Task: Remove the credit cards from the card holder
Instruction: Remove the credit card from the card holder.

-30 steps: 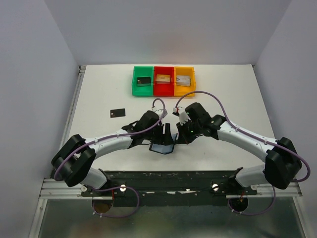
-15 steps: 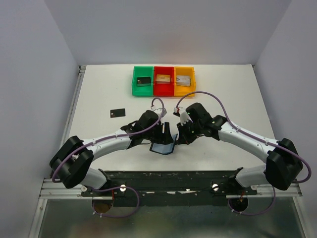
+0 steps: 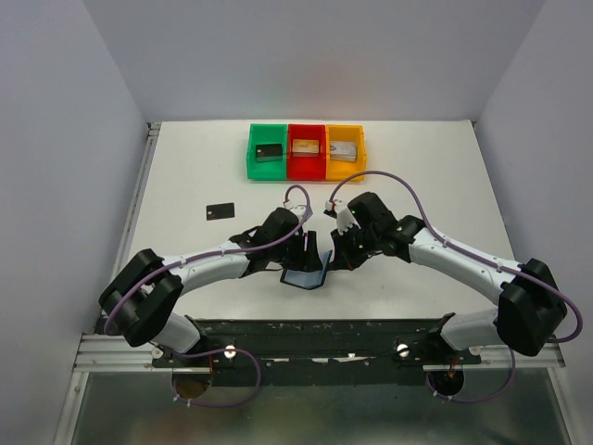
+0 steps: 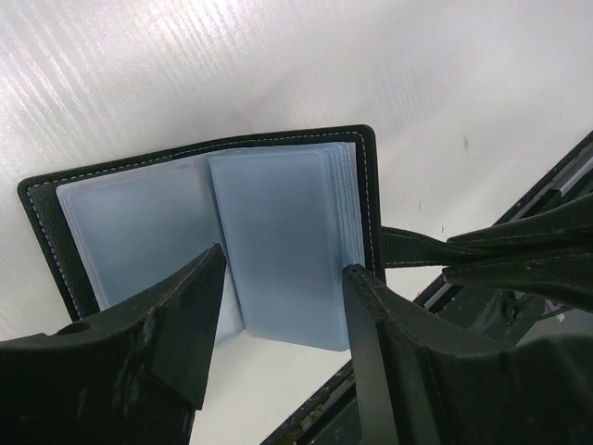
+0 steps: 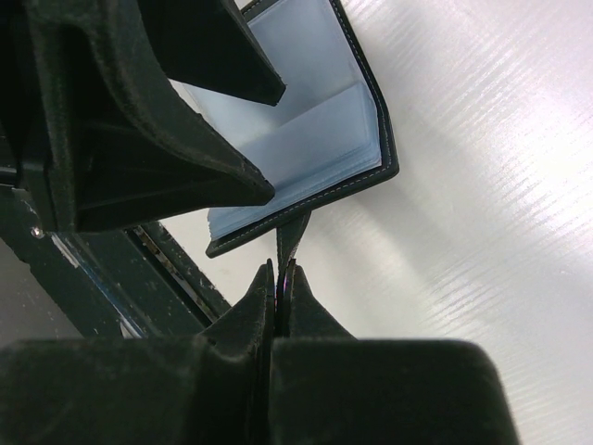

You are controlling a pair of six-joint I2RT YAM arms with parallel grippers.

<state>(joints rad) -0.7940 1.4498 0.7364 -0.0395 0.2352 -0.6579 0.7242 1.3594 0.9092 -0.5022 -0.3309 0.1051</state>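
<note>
Pale walls are closing around a white worktop (image 3: 185, 185) in the top view. The card holder (image 3: 304, 276) is held open above it by the right gripper, near the front edge, with the blue-grey inner faces up. The left gripper (image 3: 301, 250) and the right gripper (image 3: 333, 256) are meeting over the card holder, one coming from each side. A black card (image 3: 220, 211) is lying flat well to the left of the card holder and a little farther back. Far behind the card holder, a green bin (image 3: 267, 172), a red bin (image 3: 307, 173) and a yellow bin (image 3: 346, 171) are standing side by side in one row.

From the left wrist, the left fingers (image 4: 181, 315) are standing apart over the clear sleeves of the card holder and are gripping nothing; I cannot tell if they are touching the sleeves. At the right edge of the card holder a thin black tab (image 4: 408, 248) is running into the right fingers (image 4: 519, 243).

From the right wrist, the right fingers are pressing tight together on this tab, just below the stitched edge of the card holder. The left fingers are showing as large dark shapes over the sleeves.
</note>
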